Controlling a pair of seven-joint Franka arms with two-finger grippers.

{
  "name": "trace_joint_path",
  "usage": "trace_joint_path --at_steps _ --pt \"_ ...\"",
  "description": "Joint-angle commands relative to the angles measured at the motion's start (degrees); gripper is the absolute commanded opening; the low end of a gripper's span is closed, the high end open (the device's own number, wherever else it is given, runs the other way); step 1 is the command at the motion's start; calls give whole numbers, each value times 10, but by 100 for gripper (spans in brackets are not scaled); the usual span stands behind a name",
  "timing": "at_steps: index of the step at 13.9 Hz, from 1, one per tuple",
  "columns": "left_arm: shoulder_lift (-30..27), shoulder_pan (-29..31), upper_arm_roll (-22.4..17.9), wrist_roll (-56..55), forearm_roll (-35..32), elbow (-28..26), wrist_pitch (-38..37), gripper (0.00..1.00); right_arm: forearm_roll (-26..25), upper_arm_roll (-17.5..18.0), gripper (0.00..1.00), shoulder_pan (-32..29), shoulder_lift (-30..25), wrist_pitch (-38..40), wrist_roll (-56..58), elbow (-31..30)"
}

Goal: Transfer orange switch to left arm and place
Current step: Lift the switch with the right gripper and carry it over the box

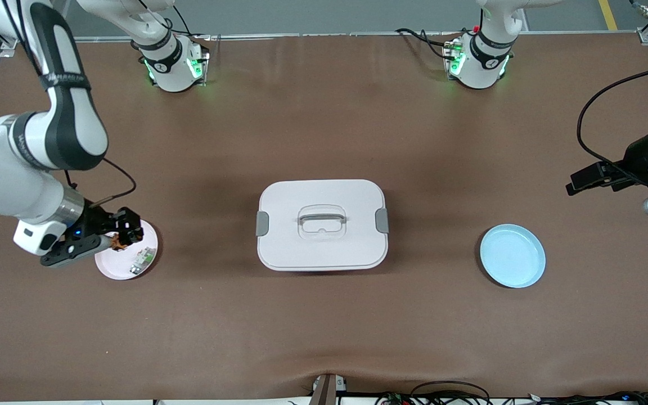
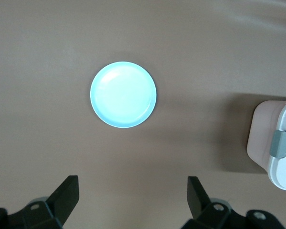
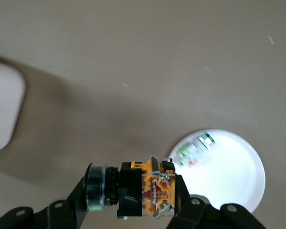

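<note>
My right gripper (image 1: 123,232) is shut on the orange switch (image 1: 118,241), a small black part with orange pieces, and holds it high above the pink plate (image 1: 111,269) at the right arm's end of the table. In the right wrist view the switch (image 3: 143,188) sits crosswise between the fingers, over the edge of the plate (image 3: 238,183). The white box (image 1: 322,225) with grey latches stands in the table's middle. My left gripper (image 1: 577,184) is open and empty, up over the left arm's end of the table; its fingers (image 2: 66,193) frame bare table.
A small green-and-white component (image 1: 142,260) lies on the pink plate, also in the right wrist view (image 3: 196,147). A light blue plate (image 1: 512,255) lies empty between the box and the left arm's end, also in the left wrist view (image 2: 123,94). The box's corner (image 2: 275,143) shows there too.
</note>
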State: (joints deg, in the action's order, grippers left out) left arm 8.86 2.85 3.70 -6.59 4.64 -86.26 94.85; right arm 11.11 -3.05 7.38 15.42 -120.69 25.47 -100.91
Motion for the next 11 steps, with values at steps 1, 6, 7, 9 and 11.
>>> trace_joint_path --at_steps 1,6,7,9,11 --pt "1 2 1 -2 11 5 3 100 5 -5 20 43 -38 4 92 3" --pt "1 4 0 5 12 5 2 100 8 -3 16 134 -49 3 183 61" --pt "2 3 0 4 12 5 2 100 8 -3 12 155 -48 -2 197 73" --pt "7 2 0 4 26 7 2 100 42 -4 12 185 -43 -6 221 105" --pt "15 5 -2 4 78 7 2 100 77 -5 11 217 -39 -29 258 133"
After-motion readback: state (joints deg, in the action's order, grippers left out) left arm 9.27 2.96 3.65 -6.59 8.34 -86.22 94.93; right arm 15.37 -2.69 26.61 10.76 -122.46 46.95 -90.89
